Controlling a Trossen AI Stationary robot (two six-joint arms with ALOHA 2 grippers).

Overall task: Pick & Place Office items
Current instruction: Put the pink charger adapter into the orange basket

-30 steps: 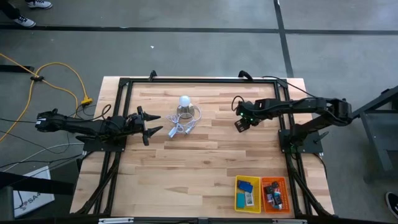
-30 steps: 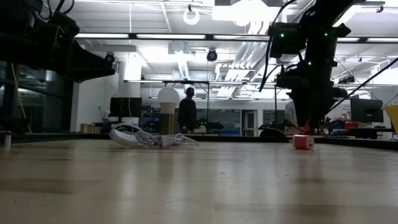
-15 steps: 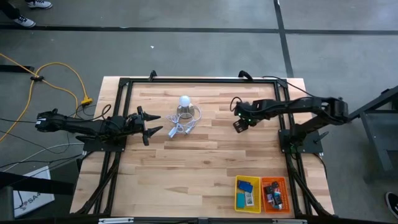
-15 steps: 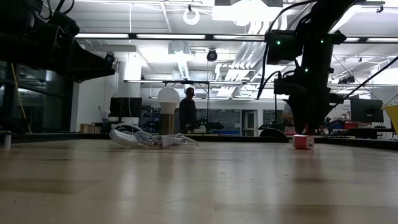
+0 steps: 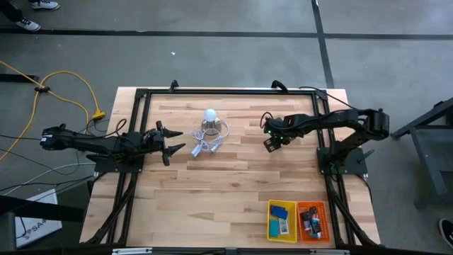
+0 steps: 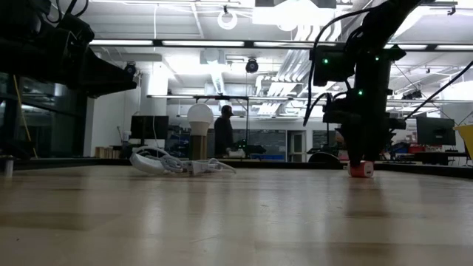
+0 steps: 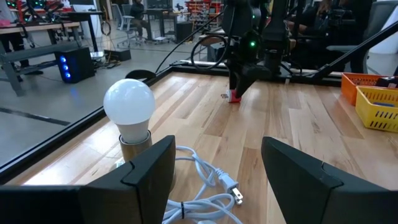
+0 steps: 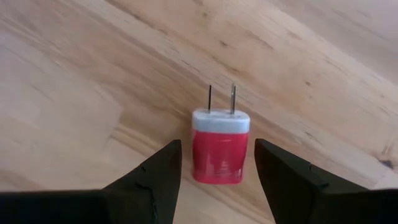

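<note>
A pink cube (image 8: 221, 149) with a white end and two metal prongs lies on its side on the wooden table, right of centre. My right gripper (image 8: 217, 144) points down over it, open, one finger on either side of the cube and apart from it. In the low view the cube (image 6: 361, 169) shows just beneath the fingers. My left gripper (image 5: 172, 142) waits open and level at the table's left, facing a white bulb (image 7: 129, 109) with a looped white cord (image 7: 205, 186).
A yellow mesh tray (image 5: 270, 221) and an orange mesh tray (image 5: 325, 219) stand at the near right, each with small items inside. The bulb (image 5: 209, 115) and its cord (image 5: 205, 145) lie at the middle far side. A black frame (image 5: 226, 91) borders the table.
My right gripper has come down toward the pink cube, drifting a little toward the table's left, so that its fingers now stand on both sides of the cube. Its gap looks unchanged. The cube has stayed in place.
</note>
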